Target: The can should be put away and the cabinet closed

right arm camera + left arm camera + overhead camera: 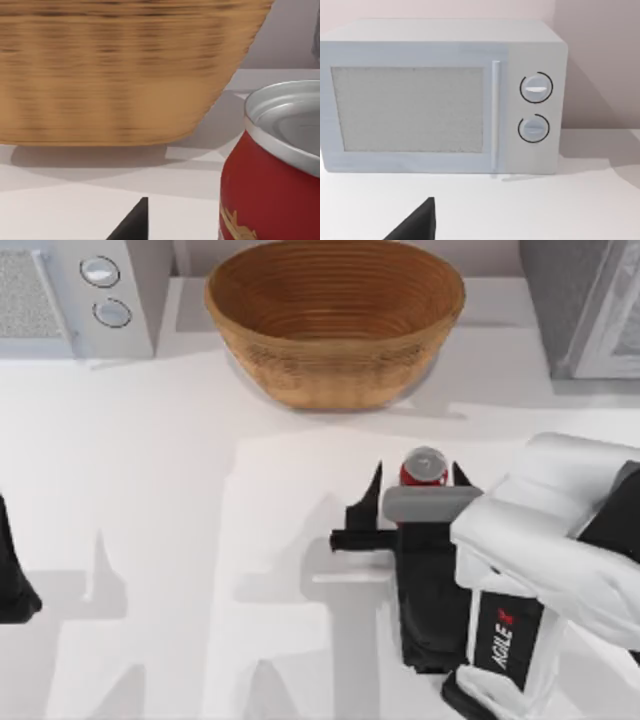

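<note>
The can [424,467] stands upright on the white table [180,540], a bit right of the middle. It is red with a silver top. The right gripper [418,480] is right at the can. Its two black fingers [372,490] are spread wide, one on each side of the can, and they are not squeezing it. In the right wrist view the can [270,185] is very close and one finger tip [134,222] pokes up beside it, with a gap between them.

Behind the can sits a big wicker bowl [335,320]. There is a strip of bare table between the can and the bowl. The bowl stands at the back edge of the table, in the middle.

A white microwave [70,295] sits in the back left corner, with its door shut and two round knobs [536,88]. A grey cabinet [585,305] stands in the back right corner.

The left half of the table is wide and bare, with lots of room to move. The left gripper [15,580] rests at the left edge of the table, far from the can. I cannot tell if its fingers are open or closed.
</note>
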